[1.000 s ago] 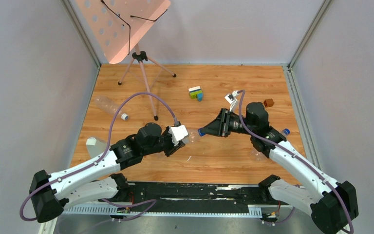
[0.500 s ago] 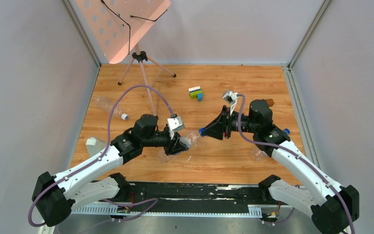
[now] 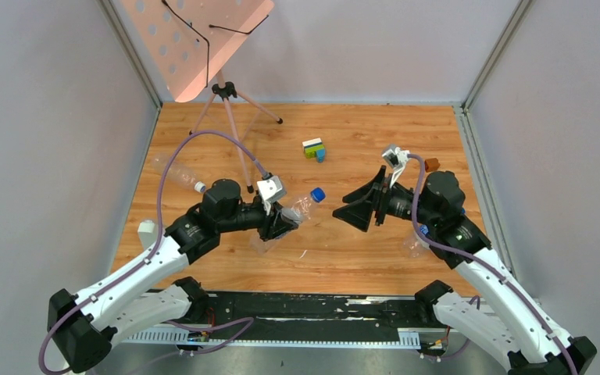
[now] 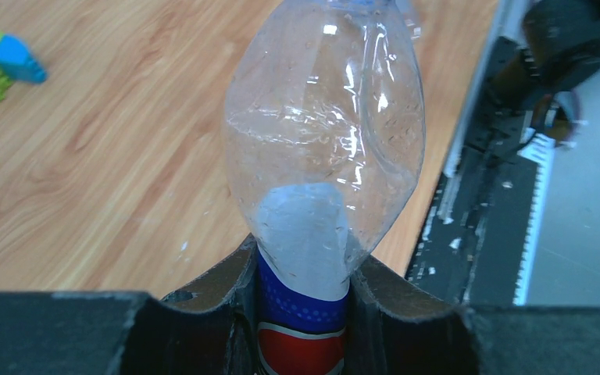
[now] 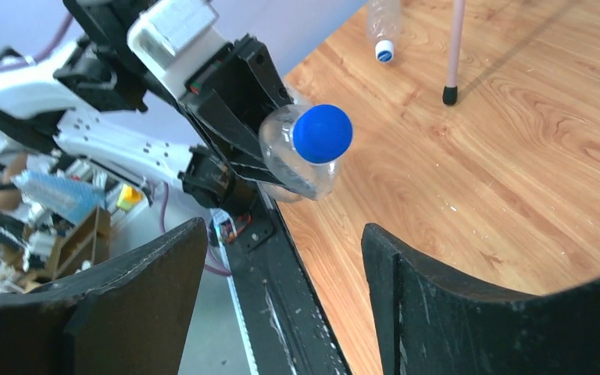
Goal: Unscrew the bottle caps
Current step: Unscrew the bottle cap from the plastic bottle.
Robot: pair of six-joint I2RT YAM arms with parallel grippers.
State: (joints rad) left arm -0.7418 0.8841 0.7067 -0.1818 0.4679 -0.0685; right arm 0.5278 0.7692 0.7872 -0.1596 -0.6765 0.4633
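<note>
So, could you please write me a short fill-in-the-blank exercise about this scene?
1. The left gripper is ____ on the bottle.
2. The bottle's cap is coloured ____.
3. On the right gripper, the jaws stand ____, apart from the cap.
Missing words: shut, blue, open.

Fixed overhead view from above and behind the arms (image 3: 148, 262), looking down over the whole table (image 3: 344, 125), left wrist view pressed close along the bottle (image 4: 324, 148), right wrist view facing that bottle's blue cap (image 5: 323, 133) from nearby, all three sharing the bottle
</note>
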